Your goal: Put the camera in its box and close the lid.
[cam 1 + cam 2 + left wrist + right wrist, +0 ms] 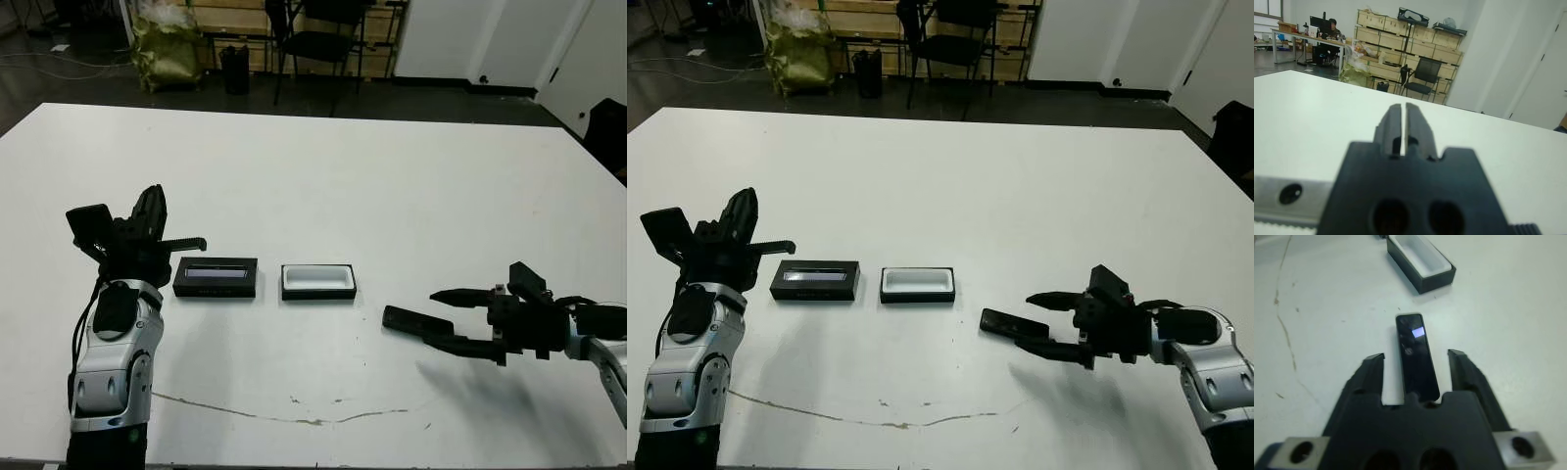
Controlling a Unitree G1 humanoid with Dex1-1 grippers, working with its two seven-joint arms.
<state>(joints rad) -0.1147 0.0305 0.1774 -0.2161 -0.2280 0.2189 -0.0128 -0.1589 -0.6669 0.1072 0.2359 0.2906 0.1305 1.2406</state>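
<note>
lying flat, the camera (1416, 356) points lengthwise toward the box (1420, 262), between the spread right gripper (1417, 368) fingers; left gripper (1403, 122) pressed together.

Beyond my white tabletop (323, 157) a black chair (323, 39) stands on dark floor (59, 78), a yellow-green sack (167, 54) beside it; stacked wooden crates (1400, 41) line the white wall (1508, 63) behind.

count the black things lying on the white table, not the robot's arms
3. The lid lies nearest the left gripper, the box just right of it, and the camera between the right gripper's open fingers.
</note>
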